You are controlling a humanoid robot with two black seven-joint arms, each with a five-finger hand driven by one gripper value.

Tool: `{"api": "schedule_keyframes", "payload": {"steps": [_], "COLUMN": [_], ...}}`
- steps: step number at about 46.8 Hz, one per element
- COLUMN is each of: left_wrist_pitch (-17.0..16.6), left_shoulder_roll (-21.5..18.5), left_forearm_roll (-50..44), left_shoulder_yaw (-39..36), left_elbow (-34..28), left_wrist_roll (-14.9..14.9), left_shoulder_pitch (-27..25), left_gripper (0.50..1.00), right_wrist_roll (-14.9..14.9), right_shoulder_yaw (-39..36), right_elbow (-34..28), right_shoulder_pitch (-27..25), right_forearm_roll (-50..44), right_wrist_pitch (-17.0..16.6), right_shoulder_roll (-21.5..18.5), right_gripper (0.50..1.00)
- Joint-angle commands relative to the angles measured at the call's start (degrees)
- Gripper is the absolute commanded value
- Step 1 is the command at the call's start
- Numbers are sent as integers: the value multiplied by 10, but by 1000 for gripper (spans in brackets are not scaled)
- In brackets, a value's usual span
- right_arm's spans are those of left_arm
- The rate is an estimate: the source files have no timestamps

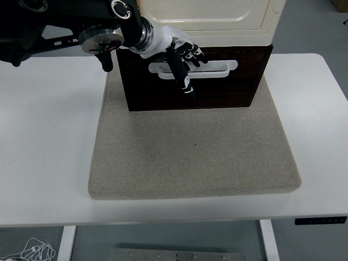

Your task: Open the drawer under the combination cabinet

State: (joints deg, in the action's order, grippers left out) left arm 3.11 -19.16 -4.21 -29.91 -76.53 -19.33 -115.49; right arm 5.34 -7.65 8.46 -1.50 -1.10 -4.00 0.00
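Where the grey mat (190,147) meets the cabinet (217,19) at twelve o'clock, we see the dark drawer (223,87) closed, our left hand (174,46) open at its white handle (217,69), thumb hanging down in front.

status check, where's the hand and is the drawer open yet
Left robot hand at the white handle, fingers open. Dark drawer not visibly pulled out. Mat in front clear. Right arm out of view.
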Motion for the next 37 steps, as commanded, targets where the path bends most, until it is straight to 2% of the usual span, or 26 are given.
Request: {"api": "schedule_keyframes", "payload": {"steps": [1,37], "left_wrist_pitch": [1,1], "left_shoulder_roll": [0,11], "left_forearm_roll": [0,10], "left_shoulder_yaw": [-1,2], "left_elbow": [5,13], "left_wrist_roll": [0,0], "left_shoulder_pitch": [0,16], "left_gripper": [1000,1000], "right_wrist_roll": [0,0], "right_shoulder_yaw": [0,0], "right_elbow": [0,0], "right_shoulder_pitch": [0,0], "right_forearm_roll": [0,0], "right_wrist_pitch": [0,0], "right_shoulder_roll": [0,0], "right_gripper": [926,926]}}
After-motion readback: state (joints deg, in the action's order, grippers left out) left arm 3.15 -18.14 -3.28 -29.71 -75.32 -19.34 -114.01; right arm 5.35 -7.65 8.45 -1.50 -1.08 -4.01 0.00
